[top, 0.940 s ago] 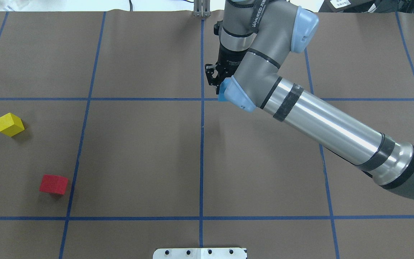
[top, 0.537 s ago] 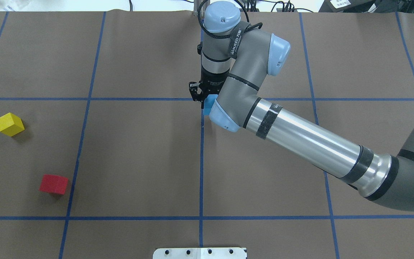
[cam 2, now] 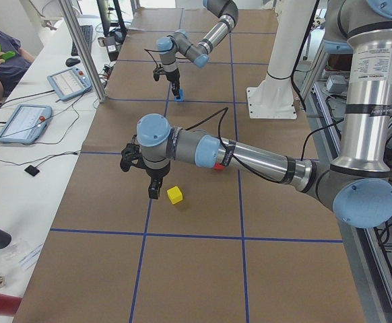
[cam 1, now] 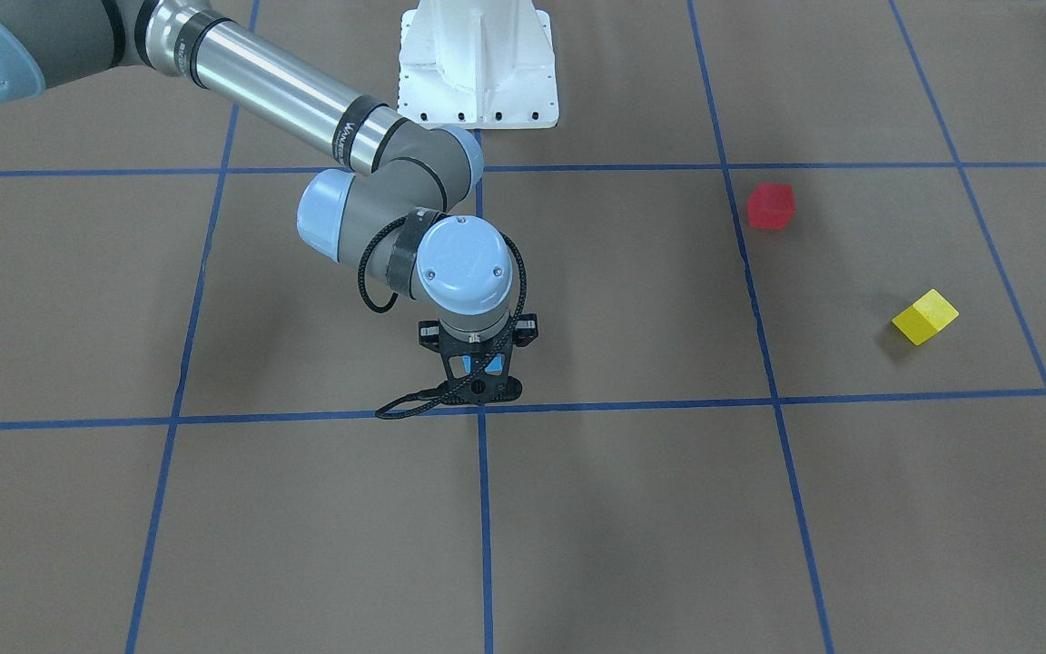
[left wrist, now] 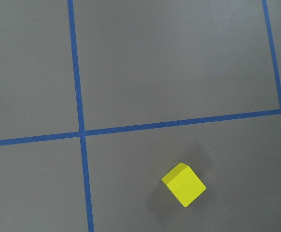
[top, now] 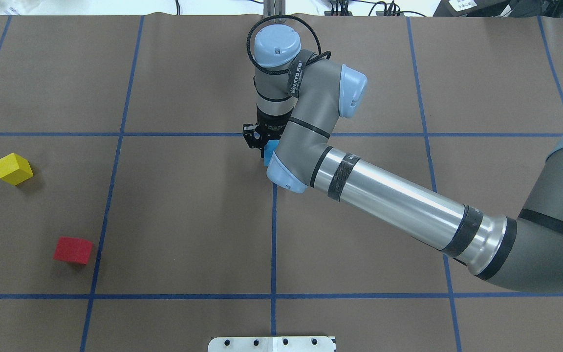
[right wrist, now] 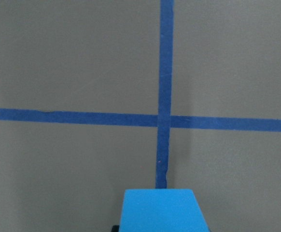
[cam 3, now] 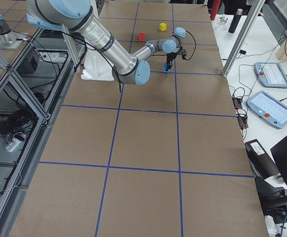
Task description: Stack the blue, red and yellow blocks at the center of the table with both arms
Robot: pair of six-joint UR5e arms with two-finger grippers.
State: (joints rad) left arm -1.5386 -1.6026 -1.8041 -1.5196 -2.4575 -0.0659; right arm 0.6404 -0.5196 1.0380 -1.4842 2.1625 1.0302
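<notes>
My right gripper (top: 263, 145) is shut on the blue block (top: 270, 148) and holds it low over the crossing of the blue tape lines near the table's center. It also shows in the front view (cam 1: 484, 374). The block fills the bottom of the right wrist view (right wrist: 162, 211). The yellow block (top: 12, 168) and the red block (top: 73, 250) lie apart on the left side of the table. My left gripper (cam 2: 154, 190) shows only in the exterior left view, hanging beside the yellow block (cam 2: 175, 195); I cannot tell if it is open. The left wrist view shows the yellow block (left wrist: 184, 185).
The robot's white base plate (top: 271, 343) sits at the near table edge. Blue tape lines (top: 274, 234) divide the brown table cover into squares. Tablets (cam 2: 19, 122) lie on the operators' bench beyond the far edge.
My right arm has swung left and nearer the robot, carrying the blue block from right of the center line to the tape crossing. The red and yellow blocks have not moved.
</notes>
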